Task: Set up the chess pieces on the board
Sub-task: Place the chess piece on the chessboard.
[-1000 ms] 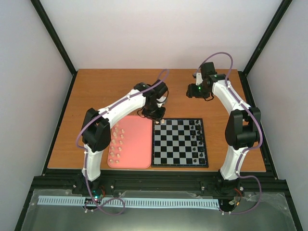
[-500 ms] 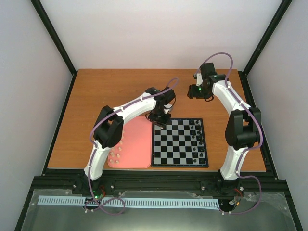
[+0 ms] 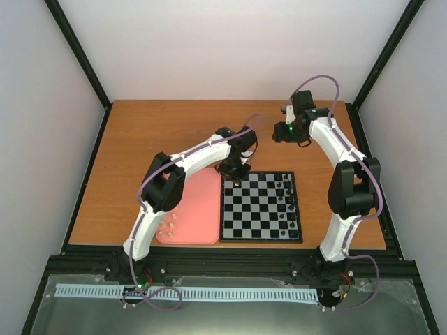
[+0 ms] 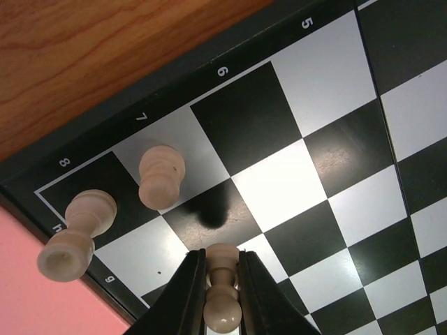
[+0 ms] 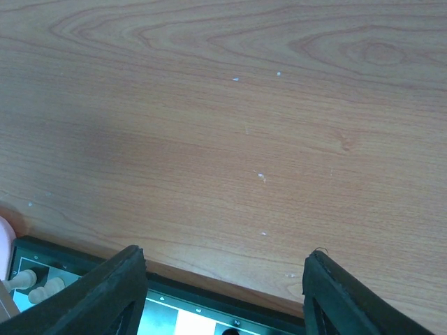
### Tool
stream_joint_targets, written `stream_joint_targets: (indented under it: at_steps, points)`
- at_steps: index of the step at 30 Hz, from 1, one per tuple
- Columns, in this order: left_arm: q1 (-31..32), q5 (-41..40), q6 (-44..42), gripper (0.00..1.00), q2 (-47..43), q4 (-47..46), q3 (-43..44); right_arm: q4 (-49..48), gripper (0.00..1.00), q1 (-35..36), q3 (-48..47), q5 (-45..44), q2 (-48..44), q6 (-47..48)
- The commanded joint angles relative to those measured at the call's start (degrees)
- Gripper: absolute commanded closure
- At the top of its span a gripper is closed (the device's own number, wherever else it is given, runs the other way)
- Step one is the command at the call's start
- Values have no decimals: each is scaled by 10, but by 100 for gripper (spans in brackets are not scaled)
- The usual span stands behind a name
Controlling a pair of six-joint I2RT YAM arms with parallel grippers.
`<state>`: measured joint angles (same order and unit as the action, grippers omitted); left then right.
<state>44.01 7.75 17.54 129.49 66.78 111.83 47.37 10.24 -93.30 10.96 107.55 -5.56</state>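
My left gripper (image 4: 222,279) is shut on a cream-white pawn (image 4: 223,293) and holds it just above the board (image 4: 335,153) near its far left corner, over the row by the squares marked 7 and 8. Two cream pieces stand there: one (image 4: 161,174) on the white square, one (image 4: 75,234) in the corner. In the top view the left gripper (image 3: 233,174) is at the board's (image 3: 260,206) far left corner. Several cream pieces (image 3: 167,223) lie on the pink tray (image 3: 199,209). My right gripper (image 5: 223,293) is open and empty above bare table behind the board.
Black pieces (image 3: 284,188) stand along the board's right side. The right arm (image 3: 300,125) hovers over the wooden table (image 3: 160,132) behind the board. The board's far edge (image 5: 209,317) shows at the bottom of the right wrist view.
My left gripper has moved down over the board's far left corner, carrying the pawn. The right arm has not moved.
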Motion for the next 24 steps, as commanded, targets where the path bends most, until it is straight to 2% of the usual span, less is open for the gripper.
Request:
stream_joint_targets:
  at_steps: [1, 15, 20, 24]
  points:
    - [5, -8, -1, 99, 11, -13, 18, -2, 38, -6, 9, -6, -22, 4]
    - [4, -33, 0, 98, 30, -25, 25, -3, 38, -8, 9, -6, -20, 6]
    - [4, -22, -6, 88, 28, -25, 21, -3, 38, -8, 7, -4, -19, 5]
    - [4, -8, -9, 84, 26, -25, 19, -2, 38, -8, 6, -2, -18, 5]
